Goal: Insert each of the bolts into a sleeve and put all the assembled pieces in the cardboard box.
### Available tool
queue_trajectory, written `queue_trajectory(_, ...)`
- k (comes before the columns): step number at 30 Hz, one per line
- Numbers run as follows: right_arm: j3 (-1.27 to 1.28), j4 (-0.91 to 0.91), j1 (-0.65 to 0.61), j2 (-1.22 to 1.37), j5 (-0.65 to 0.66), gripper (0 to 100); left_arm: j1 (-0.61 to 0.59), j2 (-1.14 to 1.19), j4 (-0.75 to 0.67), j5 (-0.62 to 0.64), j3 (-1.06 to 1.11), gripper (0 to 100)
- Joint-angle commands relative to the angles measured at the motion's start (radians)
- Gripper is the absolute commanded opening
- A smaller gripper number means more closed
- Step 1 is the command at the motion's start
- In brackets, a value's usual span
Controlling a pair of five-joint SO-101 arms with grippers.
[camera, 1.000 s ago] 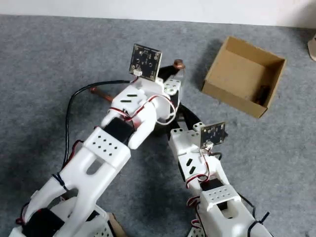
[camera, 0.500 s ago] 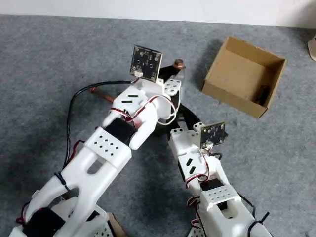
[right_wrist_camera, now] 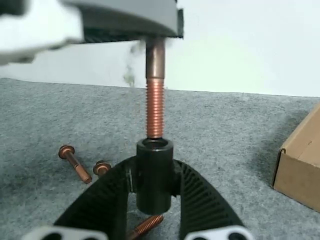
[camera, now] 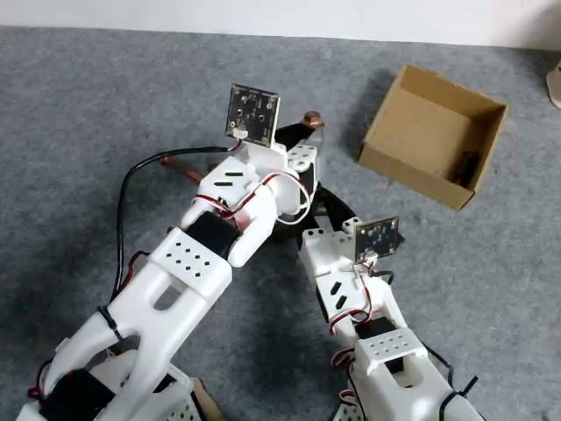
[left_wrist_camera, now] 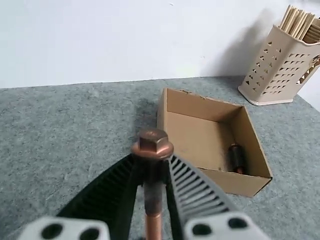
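A beige perforated holder (left_wrist_camera: 282, 65), packed with pale wooden sticks (left_wrist_camera: 301, 20), stands upright on the table (camera: 79, 105), whose whole surface is a rough grey felt-like covering. Directly behind the holder rises a plain white wall (left_wrist_camera: 100, 35), meeting the grey surface in a straight line. The holder throws a soft grey shadow (left_wrist_camera: 245, 50) on the wall just beside it.

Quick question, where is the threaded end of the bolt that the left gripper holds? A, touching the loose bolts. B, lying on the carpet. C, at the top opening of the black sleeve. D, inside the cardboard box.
C: the right wrist view shows the bolt hanging upright with its threaded tip at the mouth of the sleeve.
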Motion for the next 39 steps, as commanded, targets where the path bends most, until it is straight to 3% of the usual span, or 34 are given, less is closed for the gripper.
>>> queue_trajectory(1,0.058,-0.025,-0.004,-0.035,-0.012,0.5,0.022,-0.031,-0.023,0.011,-0.012,1)
queue_trajectory(17,0.058,-0.024,-0.004,-0.031,-0.012,0.5,0.018,-0.096,0.058,0.06,-0.004,1)
queue_trajectory(23,0.059,-0.022,-0.004,-0.035,-0.012,0.5,0.045,-0.096,0.054,-0.086,0.067,1)
queue_trajectory(28,0.059,-0.022,-0.004,-0.033,-0.012,0.5,0.081,-0.104,0.057,-0.089,0.101,1)
queue_trajectory(39,0.059,-0.024,0.024,-0.036,-0.012,0.5,0.025,-0.107,0.055,-0.077,0.248,1)
